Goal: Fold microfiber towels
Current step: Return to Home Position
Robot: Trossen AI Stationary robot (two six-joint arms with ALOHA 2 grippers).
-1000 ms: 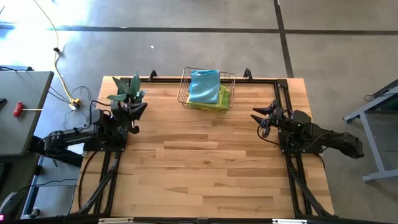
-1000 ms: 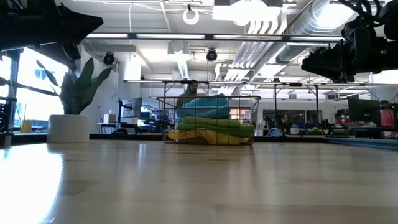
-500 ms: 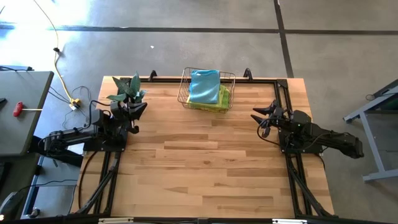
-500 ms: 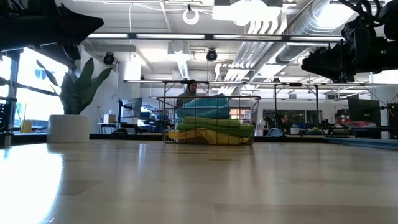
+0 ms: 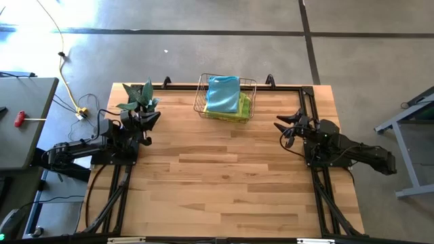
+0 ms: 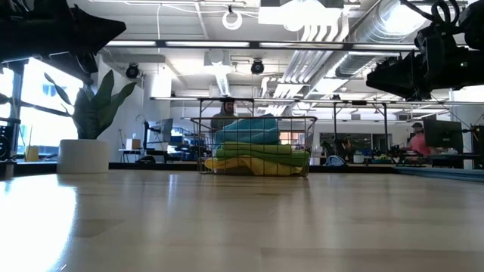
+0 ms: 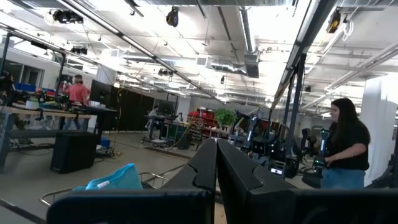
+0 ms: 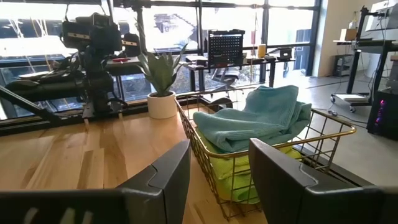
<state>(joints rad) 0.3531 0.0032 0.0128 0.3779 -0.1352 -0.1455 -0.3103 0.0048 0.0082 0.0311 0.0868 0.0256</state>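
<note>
A folded teal blue microfiber towel (image 5: 223,93) lies on top of the stack inside a gold-coloured wire basket (image 5: 201,95), which stands at the middle of the far edge of the light wooden bench (image 5: 224,176). A folded lime green microfiber towel (image 5: 245,105) lies under it, showing past its right side. In the low view the layers read from the top as teal blue (image 6: 246,129), lime green (image 6: 261,151) and a folded yellow microfiber towel (image 6: 249,165) at the bottom. The stack rises to about the basket's rim (image 6: 253,119). The right wrist view shows the teal towel (image 8: 261,115) bunched above the rim (image 8: 336,134), with the green one (image 8: 225,177) behind the wires.

To the left of the basket, near the bench's far left corner, stands a green spiky potted plant (image 5: 139,99) in a white pot (image 6: 83,156).

The left gripper (image 5: 152,118) hangs just beside the plant, at the left side of the bench, and its fingers (image 7: 205,165) are pressed together with nothing between them. The right gripper (image 5: 281,130) hangs at the right side of the bench, well apart from the basket. Its fingers (image 8: 171,171) stand apart and hold nothing.

Beyond the bench in the room are a person in a dark top (image 7: 345,146) and another in a red top (image 7: 78,92).
</note>
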